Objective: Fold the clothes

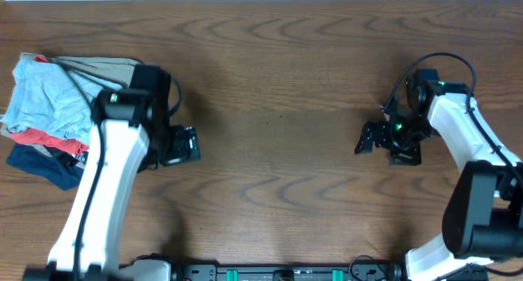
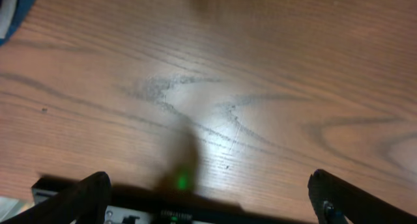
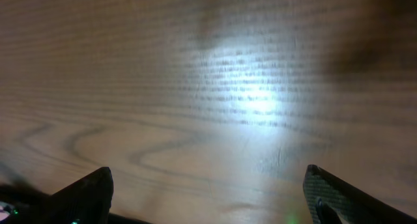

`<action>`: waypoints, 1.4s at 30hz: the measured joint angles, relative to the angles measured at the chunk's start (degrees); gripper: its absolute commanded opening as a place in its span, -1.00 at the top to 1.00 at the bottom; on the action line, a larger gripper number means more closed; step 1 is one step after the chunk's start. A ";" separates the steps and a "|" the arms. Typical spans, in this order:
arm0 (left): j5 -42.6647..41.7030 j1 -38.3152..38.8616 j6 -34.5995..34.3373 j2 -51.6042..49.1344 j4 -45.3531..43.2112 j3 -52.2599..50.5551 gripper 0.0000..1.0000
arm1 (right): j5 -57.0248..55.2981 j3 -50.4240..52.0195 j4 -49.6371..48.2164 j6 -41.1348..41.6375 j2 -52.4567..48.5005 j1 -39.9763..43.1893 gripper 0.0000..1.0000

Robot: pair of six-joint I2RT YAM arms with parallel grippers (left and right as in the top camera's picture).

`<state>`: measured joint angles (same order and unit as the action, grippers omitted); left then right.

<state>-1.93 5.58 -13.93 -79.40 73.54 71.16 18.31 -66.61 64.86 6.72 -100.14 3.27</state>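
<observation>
The clothes, a crumpled pale blue T-shirt, lie on top of a pile at the table's far left. My left gripper hangs over bare wood just right of the pile, apart from it. In the left wrist view this gripper is open, with only table between its dark fingers. My right gripper is over the right half of the table, far from the pile. The right wrist view shows it open too, with bare wood between the fingers.
Under the T-shirt lie a khaki garment, a red shirt and a navy garment. A bit of blue cloth shows in the left wrist view's top-left corner. The wooden table spreads between the arms.
</observation>
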 measured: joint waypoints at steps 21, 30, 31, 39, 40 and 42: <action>3.41 8.04 -2.36 52.28 -15.39 -17.68 -0.96 | -10.69 24.22 -17.70 2.05 60.78 -2.21 -0.99; 3.63 8.04 -2.56 52.52 -15.41 -17.90 -0.95 | -11.32 24.26 -17.11 2.05 66.27 -2.21 -0.98; 3.65 8.04 -2.56 52.52 -15.41 -17.90 -0.96 | -11.32 24.26 -17.11 2.05 66.27 -2.21 -0.99; 3.65 8.04 -2.56 52.52 -15.41 -17.90 -0.96 | -11.34 24.26 -17.11 2.05 66.27 -2.23 -0.98; 3.65 8.04 -2.56 52.52 -15.41 -17.90 -0.96 | -11.34 24.26 -17.11 2.05 66.27 -2.21 -0.98; 3.65 8.04 -2.56 52.52 -15.43 -17.90 -0.96 | -11.34 24.26 -17.11 2.05 66.27 -2.23 -0.98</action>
<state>1.72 13.63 -16.49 -26.87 58.11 53.25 6.96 -42.35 47.75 8.78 -33.87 1.04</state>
